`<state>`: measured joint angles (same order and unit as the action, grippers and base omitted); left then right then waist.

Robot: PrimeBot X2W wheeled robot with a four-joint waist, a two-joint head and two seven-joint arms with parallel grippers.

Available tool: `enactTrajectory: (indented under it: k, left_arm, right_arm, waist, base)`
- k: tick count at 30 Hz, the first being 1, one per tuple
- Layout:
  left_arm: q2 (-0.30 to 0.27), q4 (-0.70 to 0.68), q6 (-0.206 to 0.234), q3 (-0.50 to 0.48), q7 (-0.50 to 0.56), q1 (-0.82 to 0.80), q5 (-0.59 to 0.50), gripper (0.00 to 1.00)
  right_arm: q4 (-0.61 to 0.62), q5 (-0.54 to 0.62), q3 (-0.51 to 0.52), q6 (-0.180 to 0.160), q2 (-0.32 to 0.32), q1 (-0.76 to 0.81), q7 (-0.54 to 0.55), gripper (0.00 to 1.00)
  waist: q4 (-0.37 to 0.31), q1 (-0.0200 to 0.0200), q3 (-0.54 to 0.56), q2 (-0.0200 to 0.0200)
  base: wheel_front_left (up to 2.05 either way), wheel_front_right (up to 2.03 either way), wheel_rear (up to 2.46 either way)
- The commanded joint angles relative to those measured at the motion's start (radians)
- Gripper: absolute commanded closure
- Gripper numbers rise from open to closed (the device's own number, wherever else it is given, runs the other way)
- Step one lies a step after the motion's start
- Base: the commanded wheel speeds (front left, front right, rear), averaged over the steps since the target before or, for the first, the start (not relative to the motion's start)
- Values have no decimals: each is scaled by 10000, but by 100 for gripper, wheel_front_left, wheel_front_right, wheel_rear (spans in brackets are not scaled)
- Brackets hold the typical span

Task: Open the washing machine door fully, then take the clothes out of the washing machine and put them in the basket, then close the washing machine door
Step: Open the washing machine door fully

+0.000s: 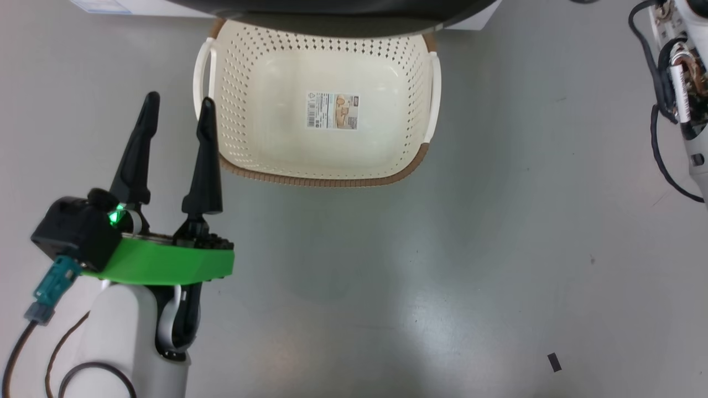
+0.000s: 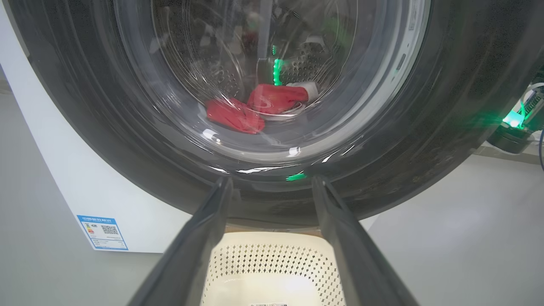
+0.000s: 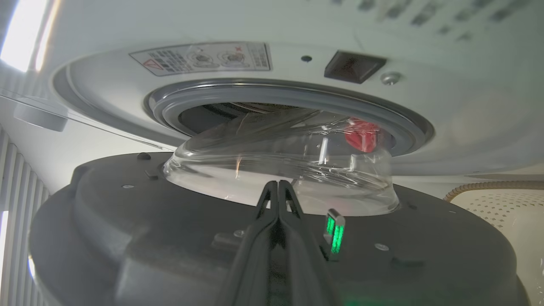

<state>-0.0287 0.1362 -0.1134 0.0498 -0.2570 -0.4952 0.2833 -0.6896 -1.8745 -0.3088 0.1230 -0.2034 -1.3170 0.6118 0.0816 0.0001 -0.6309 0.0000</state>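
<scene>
Likely a lab mock-up of a laundry corner: white front-loading washing machine (image 2: 85, 182), blue label (image 2: 102, 232) at 7 o'clock, shop sticker (image 1: 332, 110) still inside the basket (image 1: 326, 181), bare glossy grey floor (image 1: 498, 249).

Washing machine door (image 2: 93, 110): a glossy black rim and clear, smooth glass are being shown.
Basket (image 1: 409, 72): cream perforated plastic is being shown, with a brown woven-look rim.
Clothes (image 2: 276, 98): soft red cloth is being seen.
Floor (image 1: 498, 249): smooth grey, a faint sheen being given off.
</scene>
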Motion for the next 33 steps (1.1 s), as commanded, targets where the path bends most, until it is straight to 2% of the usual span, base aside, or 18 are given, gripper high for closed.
enactTrajectory:
  k: [1,26,31,32,33]
  left_arm:
    - [-259,-201,58,-332,-47,223,27,0]
    - [-337,382,79,-6,-3,538,-129,0]
    - [-411,425,28,103,35,525,22,0]
    - [-429,425,16,122,34,498,57,0]
    - [-446,415,-1,165,32,466,96,0]
  right_arm:
    - [287,70,-111,77,277,244,105,100]
    - [279,141,-1203,77,170,1893,374,100]
    - [200,413,-1283,77,53,1979,-211,100]
    - [142,481,-1265,77,38,1975,-417,96]
    - [70,558,-1228,77,19,1959,-672,69]
  waist:
    - [-30,-1,66,0]
    - [20,-1,1392,0]
    - [22,-1,1398,0]
    - [22,-1,1379,0]
    - [20,-1,1362,0]
  base:
    - [0,0,0]
    - [0,0,0]
    - [0,0,0]
    - [0,0,0]
    - [0,0,0]
